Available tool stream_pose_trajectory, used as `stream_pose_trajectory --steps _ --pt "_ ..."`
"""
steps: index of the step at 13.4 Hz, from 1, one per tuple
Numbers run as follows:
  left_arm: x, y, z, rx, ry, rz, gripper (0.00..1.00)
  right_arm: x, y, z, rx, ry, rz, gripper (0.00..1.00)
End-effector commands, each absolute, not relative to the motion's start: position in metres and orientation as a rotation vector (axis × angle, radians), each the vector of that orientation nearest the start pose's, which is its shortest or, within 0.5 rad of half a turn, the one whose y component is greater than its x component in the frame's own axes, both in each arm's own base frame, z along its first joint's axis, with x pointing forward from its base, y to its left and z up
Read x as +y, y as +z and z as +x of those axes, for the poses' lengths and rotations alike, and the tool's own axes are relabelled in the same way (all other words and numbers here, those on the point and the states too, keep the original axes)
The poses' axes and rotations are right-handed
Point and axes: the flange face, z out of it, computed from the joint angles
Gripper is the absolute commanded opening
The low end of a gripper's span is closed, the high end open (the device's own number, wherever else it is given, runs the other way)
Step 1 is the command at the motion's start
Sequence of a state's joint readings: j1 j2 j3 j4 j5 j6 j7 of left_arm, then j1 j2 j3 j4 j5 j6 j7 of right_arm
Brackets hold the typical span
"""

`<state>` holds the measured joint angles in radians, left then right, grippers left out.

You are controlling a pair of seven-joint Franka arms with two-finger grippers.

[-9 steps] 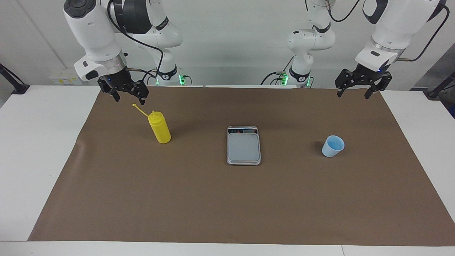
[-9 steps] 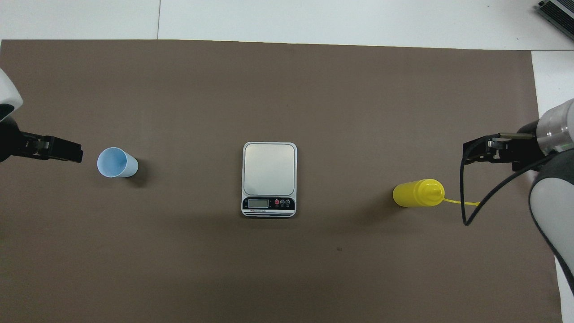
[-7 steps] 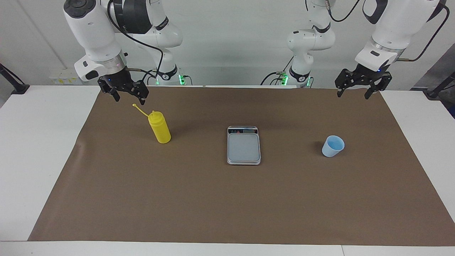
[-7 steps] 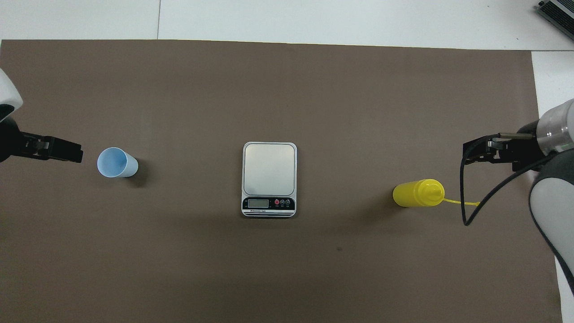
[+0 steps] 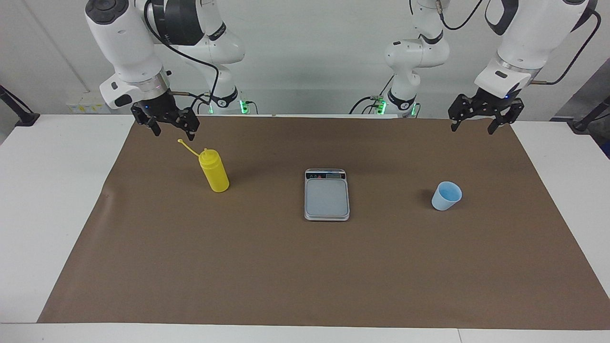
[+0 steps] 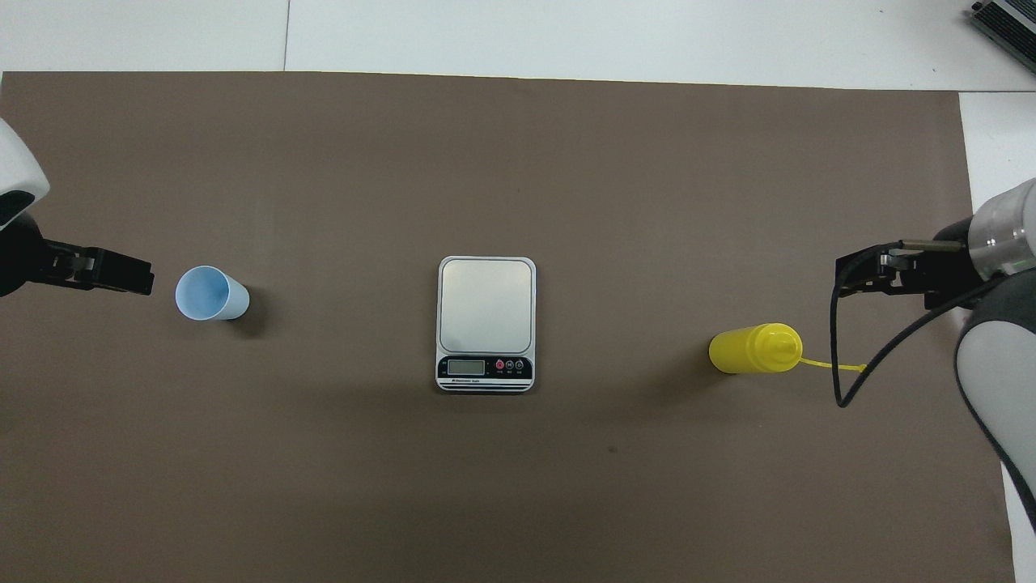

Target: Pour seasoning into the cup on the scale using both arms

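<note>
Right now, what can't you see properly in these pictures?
- Scale display: too small to read in either view.
- Seasoning bottle: its yellow wall hides how full it is.
- Left gripper: the overhead view's edge cuts off its arm.

Matt brown mat [image 5: 305, 267], brushed-metal scale [image 5: 327, 196]

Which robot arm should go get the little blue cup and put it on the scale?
Probably the left one. The left gripper, fingers open, hangs up at the cup's end of the table. The right gripper is open above the yellow bottle, with the scale between bottle and cup.
</note>
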<state>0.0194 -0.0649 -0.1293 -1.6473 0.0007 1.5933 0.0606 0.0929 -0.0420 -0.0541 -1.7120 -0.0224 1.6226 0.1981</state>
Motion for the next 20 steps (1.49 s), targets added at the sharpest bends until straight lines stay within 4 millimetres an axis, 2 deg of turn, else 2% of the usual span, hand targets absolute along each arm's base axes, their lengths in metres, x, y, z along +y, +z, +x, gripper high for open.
stream_pose_trajectory --steps 1,3,5,10,13,15,17,20 --pt "-0.046 0.622 0.529 0.218 -0.054 -3.148 1.0 0.014 0.589 0.541 0.223 0.08 -3.153 1.0" --pt "-0.026 0.609 0.532 0.146 -0.043 -3.165 1.0 0.014 0.589 0.541 0.223 0.082 -3.153 1.0" --pt "-0.022 0.588 0.536 0.109 -0.065 -3.171 1.0 0.014 0.589 0.541 0.223 0.08 -3.153 1.0" --pt "0.012 0.518 0.551 -0.067 -0.112 -3.173 1.0 0.014 0.589 0.541 0.223 0.082 -3.153 1.0" --pt "0.021 0.464 0.564 -0.248 -0.152 -3.169 1.0 0.014 0.589 0.541 0.223 0.08 -3.153 1.0" --pt "0.024 0.422 0.557 -0.278 -0.205 -3.163 1.0 0.014 0.589 0.541 0.223 0.08 -3.153 1.0" --pt "0.024 0.397 0.555 -0.335 -0.229 -3.161 1.0 0.014 0.589 0.541 0.223 0.082 -3.153 1.0" --pt "0.023 0.382 0.553 -0.364 -0.197 -3.161 1.0 0.014 0.589 0.541 0.223 0.082 -3.153 1.0"
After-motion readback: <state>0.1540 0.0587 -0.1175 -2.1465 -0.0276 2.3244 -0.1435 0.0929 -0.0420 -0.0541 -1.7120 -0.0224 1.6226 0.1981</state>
